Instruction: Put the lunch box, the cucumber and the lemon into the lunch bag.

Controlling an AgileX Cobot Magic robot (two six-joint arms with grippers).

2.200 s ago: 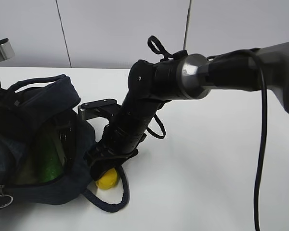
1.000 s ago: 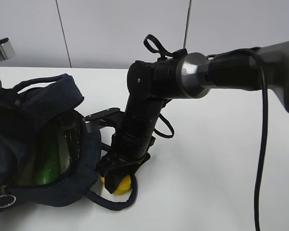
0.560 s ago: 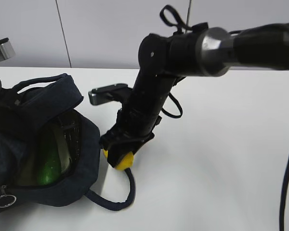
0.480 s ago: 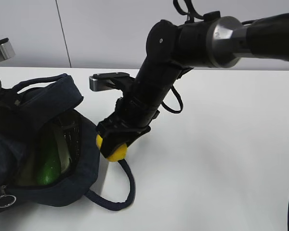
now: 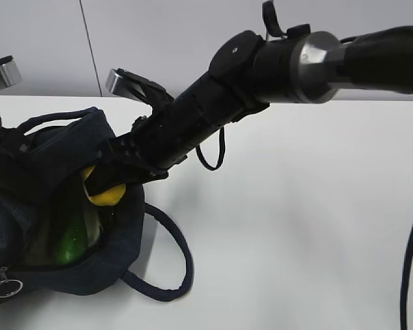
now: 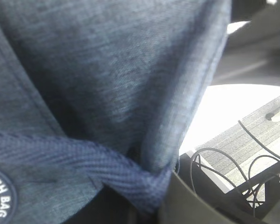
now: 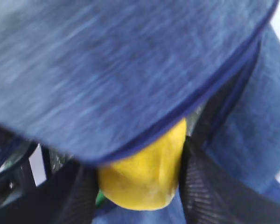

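While my right gripper [image 5: 104,184] clamps the small yellow lemon [image 5: 103,194] at the dark navy fabric lunch bag's [image 5: 117,240] mouth — beside the green cucumber [image 5: 70,237] — my left stays clenched.

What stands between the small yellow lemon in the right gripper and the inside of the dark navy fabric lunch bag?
Nothing visible. The right gripper holds the lemon at the lunch bag's open mouth, under its flap.

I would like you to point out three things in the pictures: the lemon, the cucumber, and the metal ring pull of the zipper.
lemon [image 5: 107,195], exterior view, on its yellow lower end below the fingers.
cucumber [image 5: 70,240], exterior view, on its shiny green side inside the lunch bag.
ring pull [image 5: 5,287], exterior view, on the metal ring.
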